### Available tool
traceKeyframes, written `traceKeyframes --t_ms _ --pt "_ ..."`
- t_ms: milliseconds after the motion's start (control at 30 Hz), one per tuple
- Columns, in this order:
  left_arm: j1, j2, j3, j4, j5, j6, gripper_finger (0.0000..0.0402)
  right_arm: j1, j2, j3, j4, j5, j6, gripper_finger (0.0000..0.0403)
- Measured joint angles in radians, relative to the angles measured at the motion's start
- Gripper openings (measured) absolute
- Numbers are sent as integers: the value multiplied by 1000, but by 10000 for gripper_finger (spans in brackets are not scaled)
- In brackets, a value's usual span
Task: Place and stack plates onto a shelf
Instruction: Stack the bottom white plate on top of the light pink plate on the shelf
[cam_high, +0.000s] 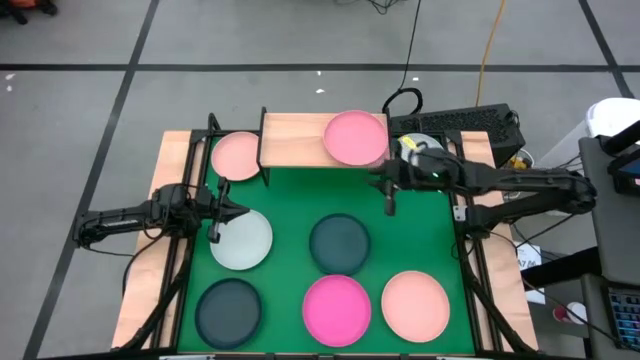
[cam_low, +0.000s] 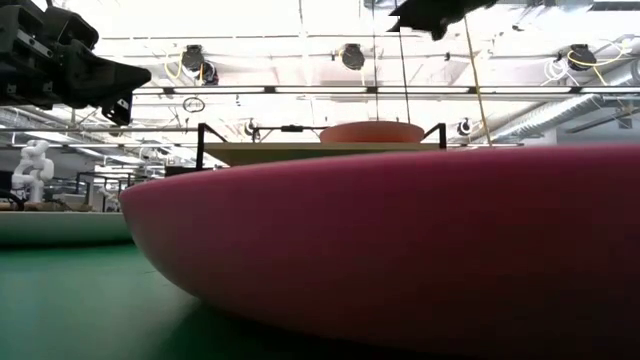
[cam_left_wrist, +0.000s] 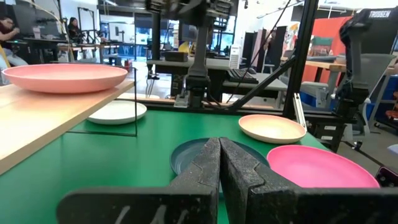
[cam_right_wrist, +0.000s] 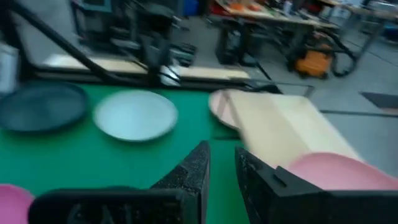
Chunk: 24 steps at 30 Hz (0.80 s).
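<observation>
The light-wood shelf (cam_high: 300, 140) stands at the far side of the green mat, with a rose plate (cam_high: 355, 137) on its right half. A light pink plate (cam_high: 237, 155) lies at its left end and a white plate (cam_high: 415, 148) by its right end. On the mat lie a mint-white plate (cam_high: 242, 240), two dark teal plates (cam_high: 340, 243) (cam_high: 229, 308), a magenta plate (cam_high: 337, 308) and a peach plate (cam_high: 415, 305). My left gripper (cam_high: 238, 212) hovers shut above the mint-white plate's far left edge. My right gripper (cam_high: 375, 182) hangs narrowly open just off the shelf's near right corner, empty.
Wooden strips and black frame bars edge the mat (cam_high: 290, 200) on both sides. A keyboard (cam_high: 455, 122) and cables lie beyond the far right corner. Bare mat shows between the shelf and the middle row of plates. People sit in the room behind (cam_left_wrist: 74, 28).
</observation>
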Motion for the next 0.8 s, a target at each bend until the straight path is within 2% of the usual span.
traceKeyframes --t_ms 100,300,533,633,800 --pt "0 0 0 0 0 -70 8 68 -56 -88 88 -1 34 61" --pt "0 0 0 0 0 -136 8 190 -118 -314 461 0 -16 61" --pt "0 0 0 0 0 -129 8 217 -145 -480 799 22 -64 61" --pt "0 0 0 7 0 -162 8 217 -149 -495 842 62 -69 61" --pt "0 0 0 111 0 -194 8 217 -149 -495 841 57 -70 61"
